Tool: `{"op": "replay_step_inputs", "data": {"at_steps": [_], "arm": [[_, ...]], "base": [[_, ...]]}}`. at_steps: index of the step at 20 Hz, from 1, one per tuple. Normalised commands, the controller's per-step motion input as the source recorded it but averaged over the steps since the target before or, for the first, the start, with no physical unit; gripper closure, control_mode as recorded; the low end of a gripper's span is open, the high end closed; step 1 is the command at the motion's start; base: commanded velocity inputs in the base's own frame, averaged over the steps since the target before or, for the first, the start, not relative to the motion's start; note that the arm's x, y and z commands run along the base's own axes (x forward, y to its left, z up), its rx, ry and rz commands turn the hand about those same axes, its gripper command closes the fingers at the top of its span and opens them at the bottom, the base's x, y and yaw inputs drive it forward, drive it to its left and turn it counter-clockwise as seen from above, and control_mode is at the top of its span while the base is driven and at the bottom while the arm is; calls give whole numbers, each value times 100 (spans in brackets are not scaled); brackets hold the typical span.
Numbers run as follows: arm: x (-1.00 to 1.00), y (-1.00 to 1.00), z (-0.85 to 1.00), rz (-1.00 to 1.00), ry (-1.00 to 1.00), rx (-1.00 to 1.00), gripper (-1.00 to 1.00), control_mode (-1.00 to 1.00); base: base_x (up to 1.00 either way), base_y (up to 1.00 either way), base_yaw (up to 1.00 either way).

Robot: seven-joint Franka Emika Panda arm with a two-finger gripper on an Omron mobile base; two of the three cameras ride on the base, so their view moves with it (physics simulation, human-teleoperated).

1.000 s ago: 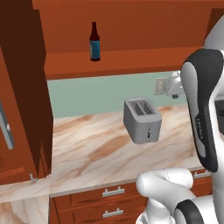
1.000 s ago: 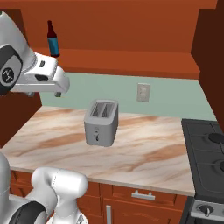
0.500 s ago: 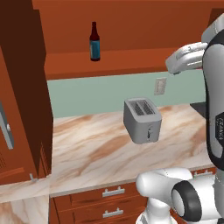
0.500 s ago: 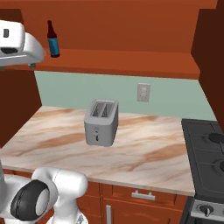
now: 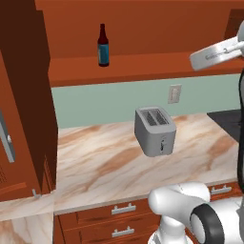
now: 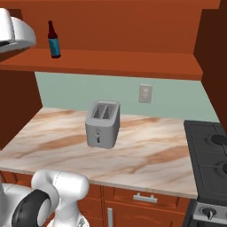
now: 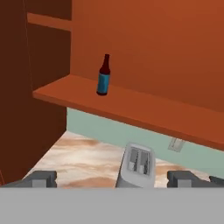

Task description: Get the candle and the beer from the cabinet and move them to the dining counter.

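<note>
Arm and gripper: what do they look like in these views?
The arm has glossy white rounded shells with dark, near-black joint rings. The gripper ends in two small dark grey blocky finger tips. No cables or markings are visible.

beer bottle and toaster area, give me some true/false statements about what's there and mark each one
1. The slim dark brown glass bottle with a blue label stands upright on the bottom board of the open reddish-brown wooden cabinet. True.
2. The grey two-slot toaster lies tipped on its side. False: it stands upright on the marbled beige-and-brown counter.
3. The gripper is shut on the bottle. False: its fingers stand wide open, well short of the bottle.
4. A white wall outlet sits on the pale green wall behind the toaster. True.
5. A black stove adjoins the counter's right end in the right base view. True.
6. The bottle stands on the counter beside the toaster. False: it is up in the cabinet.
</note>
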Motion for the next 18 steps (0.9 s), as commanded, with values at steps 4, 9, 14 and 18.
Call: {"op": "replay_step_inputs", "data": {"at_steps": [4, 9, 14, 18], "arm": [[48, 6, -4, 1, -23, 6, -100, -100], [69, 6, -9, 0, -14, 10, -100, -100], [36, 26, -2, 0, 0, 13, -100, -100], [19, 25, 0, 0, 0, 11, -100, -100]], "base": [[0, 0, 0], [0, 0, 0], [0, 0, 0], [0, 0, 0]]}}
